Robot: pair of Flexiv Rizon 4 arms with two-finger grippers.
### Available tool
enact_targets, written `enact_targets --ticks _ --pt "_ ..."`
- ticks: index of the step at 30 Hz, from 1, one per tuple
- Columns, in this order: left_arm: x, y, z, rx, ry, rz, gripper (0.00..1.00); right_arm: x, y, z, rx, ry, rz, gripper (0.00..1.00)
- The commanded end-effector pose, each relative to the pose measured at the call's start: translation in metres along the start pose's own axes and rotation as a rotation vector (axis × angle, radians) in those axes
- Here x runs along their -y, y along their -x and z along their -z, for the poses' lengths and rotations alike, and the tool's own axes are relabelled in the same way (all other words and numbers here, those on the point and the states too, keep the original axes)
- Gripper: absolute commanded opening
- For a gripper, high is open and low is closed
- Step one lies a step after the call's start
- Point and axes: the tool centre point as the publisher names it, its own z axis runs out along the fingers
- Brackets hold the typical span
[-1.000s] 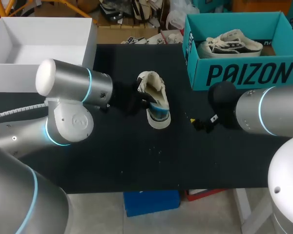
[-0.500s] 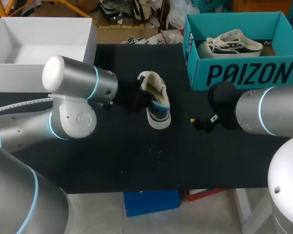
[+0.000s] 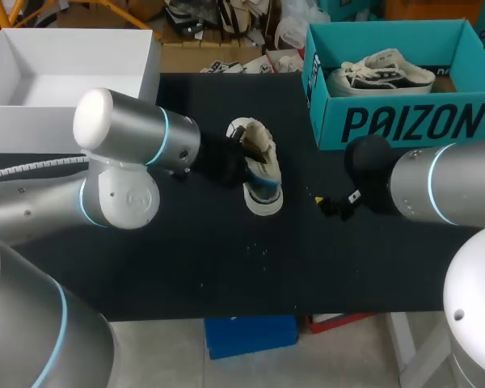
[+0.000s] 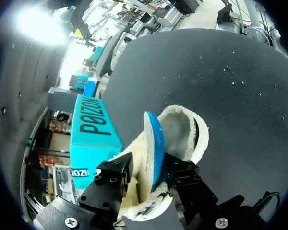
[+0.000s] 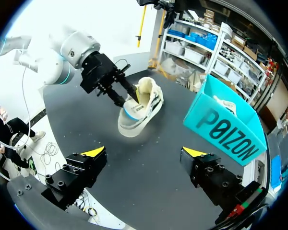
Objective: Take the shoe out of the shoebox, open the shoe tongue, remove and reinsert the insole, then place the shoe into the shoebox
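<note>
A cream shoe [image 3: 263, 174] lies on the black table, left of the teal shoebox [image 3: 404, 121]. My left gripper [image 3: 241, 158] reaches into the shoe's opening from the left. In the left wrist view its black fingers [image 4: 114, 173] stand apart, open, with the shoe's [image 4: 187, 134] cream lining and the blue insole [image 4: 152, 143], up on edge, between them; the fingertips are hidden in the shoe. My right gripper [image 5: 144, 153] hangs wide open and empty, right of the shoe [image 5: 139, 103], and also shows in the head view [image 3: 333, 204].
A second, dark-striped shoe [image 3: 384, 73] lies inside the teal shoebox [image 5: 225, 132]. A white open box [image 3: 32, 125] stands at the back left. Bare black tabletop lies in front of the shoe.
My left arm has shifted slightly right, deeper into the shoe, and its fingers have spread apart. The right arm has not moved.
</note>
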Motion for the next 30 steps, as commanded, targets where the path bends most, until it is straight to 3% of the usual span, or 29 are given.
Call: enact_targets --ticks 1,3,4,10,11,30 --pt "0.008 -0.005 0.022 0.009 -0.013 -0.010 1.00 0.001 -0.001 -0.001 0.003 0.004 -0.001 1.00" --pt "0.010 -0.006 0.021 0.010 -0.018 -0.009 0.71 0.001 -0.001 -0.001 0.003 0.004 -0.001 1.00" --pt "0.011 -0.007 0.020 0.010 -0.020 -0.008 0.50 0.001 -0.001 -0.001 0.003 0.004 -0.001 1.00" --pt "0.015 -0.012 0.011 -0.017 -0.040 -0.016 0.11 0.001 -0.001 -0.001 0.003 0.004 -0.001 1.00" --pt "0.014 -0.013 0.010 -0.021 -0.042 -0.016 0.00 0.001 -0.001 -0.001 0.003 0.004 -0.001 1.00" --pt "-0.001 -0.013 0.000 -0.060 -0.002 -0.009 0.00 0.001 -0.001 -0.001 0.003 0.004 -0.001 1.00"
